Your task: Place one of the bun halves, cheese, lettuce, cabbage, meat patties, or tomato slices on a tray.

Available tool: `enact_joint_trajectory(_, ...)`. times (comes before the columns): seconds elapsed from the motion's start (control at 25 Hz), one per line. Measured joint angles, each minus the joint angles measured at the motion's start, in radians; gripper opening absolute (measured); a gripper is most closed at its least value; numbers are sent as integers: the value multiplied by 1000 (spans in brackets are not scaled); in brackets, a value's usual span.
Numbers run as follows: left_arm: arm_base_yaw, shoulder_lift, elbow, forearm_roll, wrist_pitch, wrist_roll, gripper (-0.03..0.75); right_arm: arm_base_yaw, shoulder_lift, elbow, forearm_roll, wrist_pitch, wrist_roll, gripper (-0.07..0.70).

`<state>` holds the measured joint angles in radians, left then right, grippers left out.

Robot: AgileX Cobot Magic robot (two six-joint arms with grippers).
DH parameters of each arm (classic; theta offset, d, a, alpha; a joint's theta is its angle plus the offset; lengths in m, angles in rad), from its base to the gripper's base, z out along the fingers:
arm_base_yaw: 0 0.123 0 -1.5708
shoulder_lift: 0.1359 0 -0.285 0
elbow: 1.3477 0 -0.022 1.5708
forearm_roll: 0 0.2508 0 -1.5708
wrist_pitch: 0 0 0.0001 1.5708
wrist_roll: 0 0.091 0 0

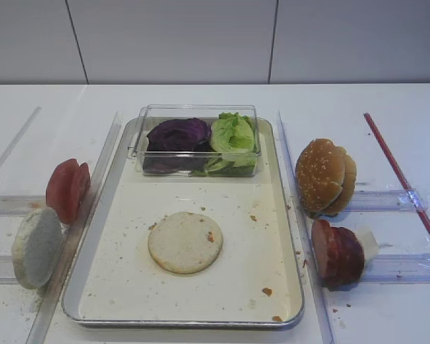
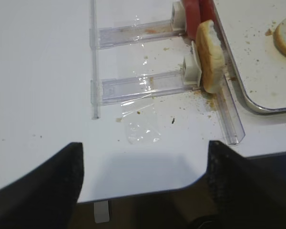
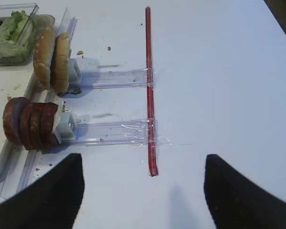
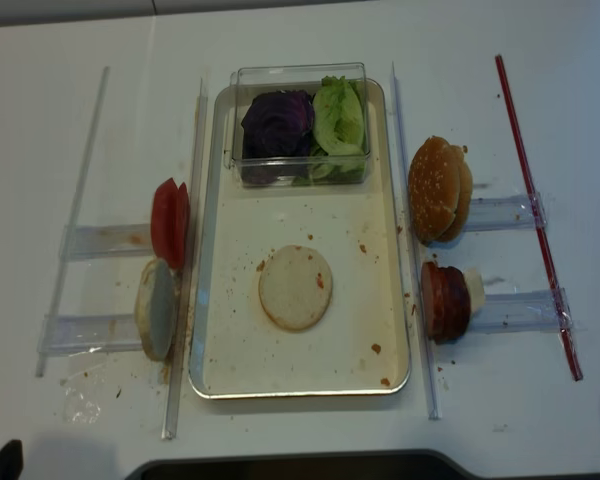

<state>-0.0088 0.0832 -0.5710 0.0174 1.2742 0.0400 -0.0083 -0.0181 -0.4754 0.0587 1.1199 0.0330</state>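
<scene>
A flat pale bun half (image 1: 185, 242) lies cut face up in the middle of the metal tray (image 1: 129, 276). A second pale bun half (image 1: 37, 247) stands on edge in the left rack, behind it tomato slices (image 1: 67, 189). Purple cabbage (image 1: 178, 135) and lettuce (image 1: 233, 136) sit in a clear box at the tray's far end. On the right stand meat patties (image 1: 337, 252). My left gripper (image 2: 145, 152) hangs open and empty over the table's front edge, well left of the standing bun half (image 2: 210, 55). My right gripper (image 3: 143, 160) is open and empty, right of the patties (image 3: 31, 123).
Sesame bun halves (image 1: 324, 175) stand in the far right rack. A red strip (image 3: 150, 95) is taped across the ends of the clear right racks (image 3: 109, 131). The table's front edge (image 2: 133, 193) runs just under the left fingers. Crumbs dot the tray.
</scene>
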Motion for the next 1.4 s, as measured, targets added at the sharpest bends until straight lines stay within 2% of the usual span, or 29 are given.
enact_joint_trajectory(0.16, 0, -89, 36, -2, 6, 5, 491, 0, 0, 0, 0, 0, 0, 526)
enact_joint_trajectory(0.4, 0, -99, 44, -4, 4, 25, 491, 0, 0, 0, 0, 0, 0, 526)
enact_joint_trajectory(0.56, 0, -99, 75, -6, -68, -47, 491, 0, 0, 0, 0, 0, 0, 526)
enact_joint_trajectory(0.72, 0, -99, 84, -17, -83, -56, 491, 0, 0, 0, 0, 0, 0, 526)
enact_joint_trajectory(1.04, 0, -99, 84, -17, -86, -58, 491, 0, 0, 0, 0, 0, 0, 526)
enact_joint_trajectory(1.4, 0, -99, 84, 45, -86, -134, 491, 0, 0, 0, 0, -2, 4, 526)
